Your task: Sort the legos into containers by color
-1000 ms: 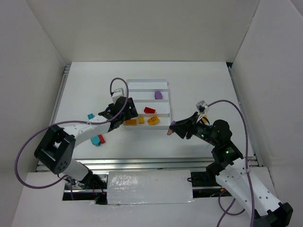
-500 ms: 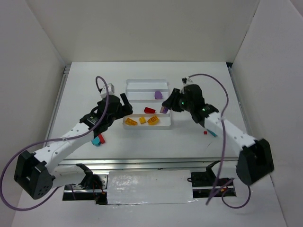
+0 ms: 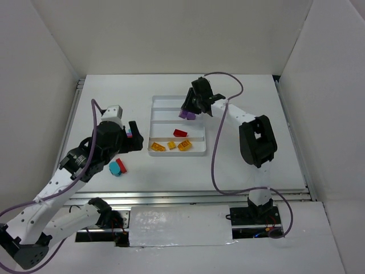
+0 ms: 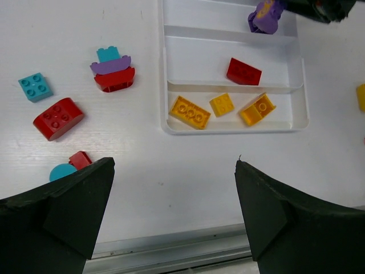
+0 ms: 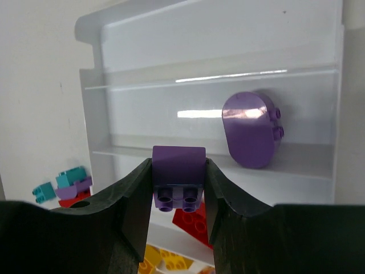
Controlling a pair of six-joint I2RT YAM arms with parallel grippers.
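Your tray [image 4: 163, 85] lies on the table [image 4: 171, 171] with its 4 long lanes running side by side. The lane nearest the arms holds 3 yellow-orange bricks [image 4: 190, 112]. The next one holds 1 red brick [image 4: 244, 71], and the lane beyond that holds a rounded purple brick [image 5: 251, 130] lying on its side.

Your right pincer [image 5: 178, 182] is closed narrow on a small purple brick [image 5: 178, 168], studs facing the camera. It hangs over the far half of the tray, close to the rounded purple one. From these views you cannot tell exactly which lane is under it.

Your left pincer [image 4: 174, 217] stands wide open with nothing between its fingers. It hovers above the table on the near left of the tray.

Left of the tray, loose on the table, you have:
- a teal brick [image 4: 35, 87]
- a red rounded brick [image 4: 58, 117]
- a small stack [image 4: 112, 69] - teal on purple on red
- nearest the arms, a little red piece [image 4: 80, 159] touching a teal round piece [image 4: 61, 171]

A yellow piece [image 4: 361, 97] shows at the right edge of the left wrist view, outside the tray.

From above, your left arm [image 3: 85, 162] covers most of these loose bricks.
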